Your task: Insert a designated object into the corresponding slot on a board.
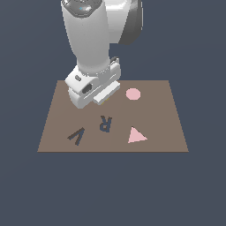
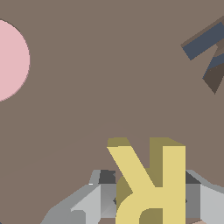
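The yellow R-shaped block (image 2: 151, 183) sits between my gripper's (image 2: 151, 199) two grey fingers (image 2: 105, 197), which press on its sides. In the exterior view the gripper (image 1: 104, 98) hangs low over the back middle of the brown board (image 1: 163, 106), and the hand hides the block. The dark grey-blue R-shaped slot (image 1: 106, 123) lies on the board a little in front of the gripper. Part of a dark grey-blue recess (image 2: 204, 40) shows at the edge of the wrist view; I cannot tell which letter it is.
A dark V-shaped recess (image 1: 77, 136) lies at the board's front on the exterior view's left. A pink circle (image 1: 133, 94) lies just to the exterior view's right of the gripper and also shows in the wrist view (image 2: 11, 61). A pink triangle (image 1: 136, 135) lies front right.
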### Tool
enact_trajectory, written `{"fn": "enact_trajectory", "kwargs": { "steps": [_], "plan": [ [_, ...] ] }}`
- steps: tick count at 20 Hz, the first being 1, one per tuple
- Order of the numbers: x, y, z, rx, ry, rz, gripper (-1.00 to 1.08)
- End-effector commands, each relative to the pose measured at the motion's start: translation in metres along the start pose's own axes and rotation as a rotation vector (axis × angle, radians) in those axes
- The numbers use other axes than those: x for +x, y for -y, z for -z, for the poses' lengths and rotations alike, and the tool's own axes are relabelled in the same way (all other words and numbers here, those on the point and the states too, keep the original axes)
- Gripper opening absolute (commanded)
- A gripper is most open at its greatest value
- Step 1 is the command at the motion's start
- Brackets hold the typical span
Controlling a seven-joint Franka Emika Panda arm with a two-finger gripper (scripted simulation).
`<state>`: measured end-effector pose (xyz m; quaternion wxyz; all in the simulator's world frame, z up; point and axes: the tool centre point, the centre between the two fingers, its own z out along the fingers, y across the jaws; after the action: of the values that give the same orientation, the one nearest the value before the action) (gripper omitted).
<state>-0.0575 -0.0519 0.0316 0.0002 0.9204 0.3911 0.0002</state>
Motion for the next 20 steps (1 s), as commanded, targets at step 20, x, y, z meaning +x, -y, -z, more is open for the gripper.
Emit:
{"fn": "enact_trajectory", "kwargs": {
  "steps": [20],
  "plan": [
    [0.014,-0.051,0.004,-0.002,0.000,0.823,-1.00]
  ]
}}
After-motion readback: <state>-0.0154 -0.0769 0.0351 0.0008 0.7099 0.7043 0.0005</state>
